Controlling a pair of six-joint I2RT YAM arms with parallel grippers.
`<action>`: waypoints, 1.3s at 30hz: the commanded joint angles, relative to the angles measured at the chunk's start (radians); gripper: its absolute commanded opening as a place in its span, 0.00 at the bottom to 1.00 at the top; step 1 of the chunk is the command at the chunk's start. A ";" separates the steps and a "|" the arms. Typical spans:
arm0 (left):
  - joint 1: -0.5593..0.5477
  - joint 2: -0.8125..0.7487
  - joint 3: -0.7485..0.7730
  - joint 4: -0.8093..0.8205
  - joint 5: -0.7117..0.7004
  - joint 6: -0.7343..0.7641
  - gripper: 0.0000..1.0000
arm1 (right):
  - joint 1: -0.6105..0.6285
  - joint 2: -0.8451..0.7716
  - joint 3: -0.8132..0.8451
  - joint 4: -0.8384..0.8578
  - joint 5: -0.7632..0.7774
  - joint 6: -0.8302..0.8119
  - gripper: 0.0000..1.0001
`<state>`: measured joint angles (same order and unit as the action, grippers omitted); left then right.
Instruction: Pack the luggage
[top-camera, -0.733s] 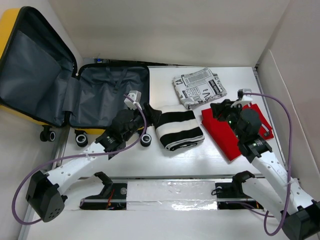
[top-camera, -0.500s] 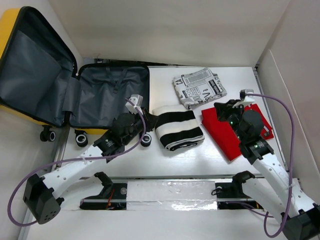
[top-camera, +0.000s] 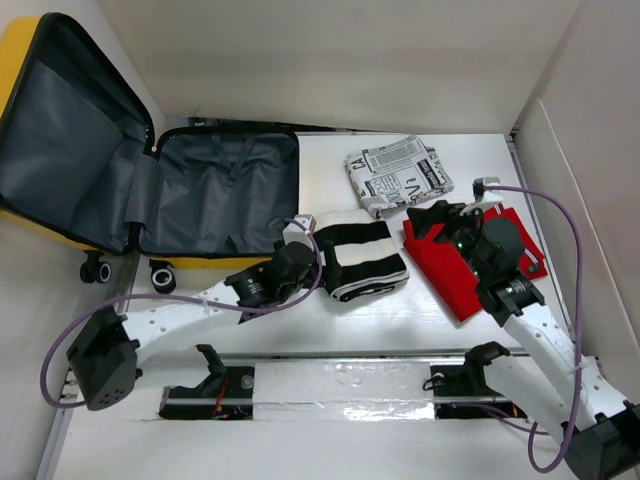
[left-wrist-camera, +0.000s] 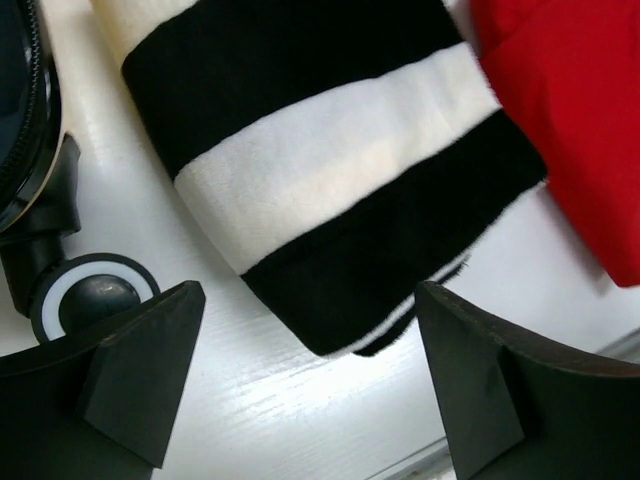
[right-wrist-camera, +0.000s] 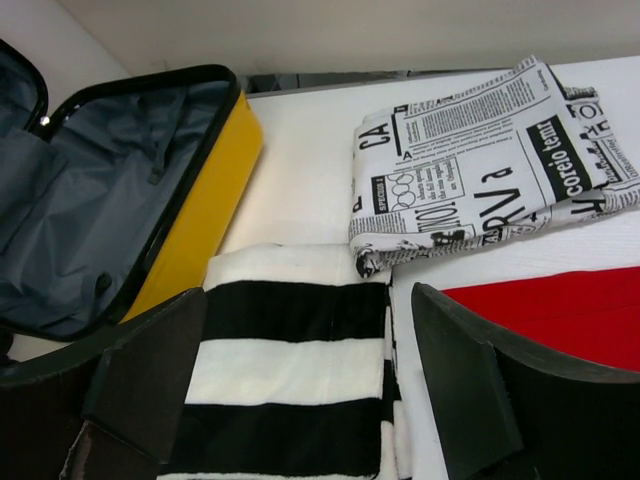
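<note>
Left wrist: gripper (left-wrist-camera: 308, 335) above garment (left-wrist-camera: 330, 170) edge

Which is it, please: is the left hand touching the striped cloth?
Apart: the left wrist view shows bare table between the striped cloth and the left hand.

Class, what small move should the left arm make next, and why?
Probably lower the left gripper onto the striped cloth and close: its jaws stand open over the cloth's end, nothing is held, and the luggage lies open alongside.
</note>
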<state>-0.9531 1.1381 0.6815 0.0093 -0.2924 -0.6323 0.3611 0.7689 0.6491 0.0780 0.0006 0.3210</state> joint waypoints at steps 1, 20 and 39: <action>-0.001 0.040 0.030 -0.016 -0.079 -0.088 0.86 | -0.004 -0.003 0.000 0.037 -0.034 -0.008 0.91; 0.050 0.371 0.128 0.127 -0.134 -0.308 0.96 | -0.004 0.003 -0.005 0.059 -0.152 -0.007 0.98; 0.142 0.572 0.082 0.274 0.039 -0.351 0.97 | 0.006 0.009 -0.019 0.091 -0.179 -0.013 0.99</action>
<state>-0.8326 1.7092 0.8188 0.3389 -0.2913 -0.9821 0.3614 0.7776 0.6376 0.0986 -0.1646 0.3176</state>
